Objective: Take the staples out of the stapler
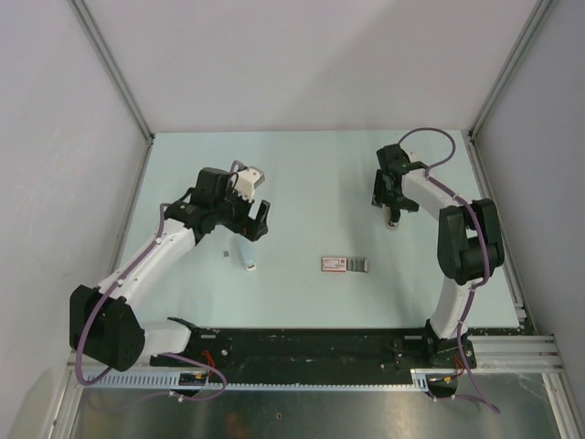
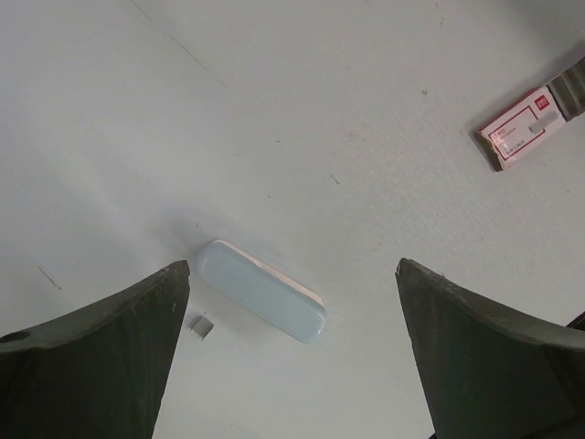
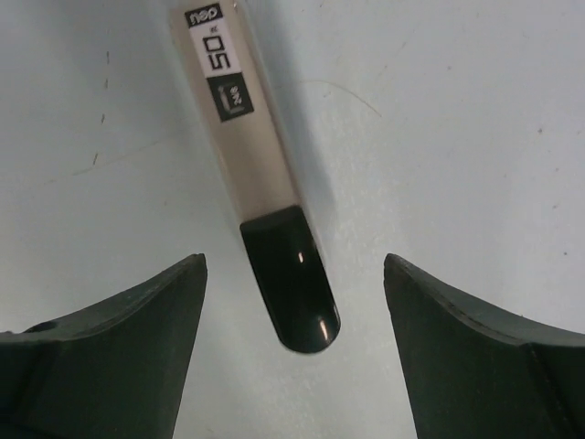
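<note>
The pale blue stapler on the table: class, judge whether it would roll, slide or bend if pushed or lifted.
The stapler looks like rigid moulded plastic, so it is probably stiff and light. It lies flat, so a push should slide it, not roll it. Its smooth rounded shell may slip in a grip.

The top camera hangs high above the near edge of the pale table (image 1: 311,183) and looks down over all of it, from far. The left wrist camera looks down between its own fingers (image 2: 91,366), quite near the table; it shares with the top view the stapler (image 2: 265,291) and the red-and-white box (image 2: 526,128). The right wrist camera looks down very close on a beige stick with a black end (image 3: 274,201).
</note>
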`<state>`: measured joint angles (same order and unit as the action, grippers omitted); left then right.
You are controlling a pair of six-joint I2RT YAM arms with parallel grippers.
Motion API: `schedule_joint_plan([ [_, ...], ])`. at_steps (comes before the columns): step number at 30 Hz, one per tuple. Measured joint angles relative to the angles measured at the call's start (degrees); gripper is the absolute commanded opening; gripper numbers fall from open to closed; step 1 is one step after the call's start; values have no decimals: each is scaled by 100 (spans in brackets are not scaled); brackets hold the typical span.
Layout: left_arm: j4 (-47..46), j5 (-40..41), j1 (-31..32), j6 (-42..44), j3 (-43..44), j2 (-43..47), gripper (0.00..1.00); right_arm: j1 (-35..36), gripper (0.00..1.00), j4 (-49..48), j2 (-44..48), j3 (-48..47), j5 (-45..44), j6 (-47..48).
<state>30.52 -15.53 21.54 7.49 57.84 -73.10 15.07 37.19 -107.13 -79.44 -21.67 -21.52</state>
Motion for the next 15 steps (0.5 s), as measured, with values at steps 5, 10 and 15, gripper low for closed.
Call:
schedule_joint_plan([
  [5,7,181,0,-2,2,46,100,-146,66,-297,-107,79,184,83],
  [10,11,297,0,2,2,46,99,-105,46,-426,-232,87,352,96],
  [15,11,341,0,2,2,46,99,-83,29,-470,-321,90,463,79],
])
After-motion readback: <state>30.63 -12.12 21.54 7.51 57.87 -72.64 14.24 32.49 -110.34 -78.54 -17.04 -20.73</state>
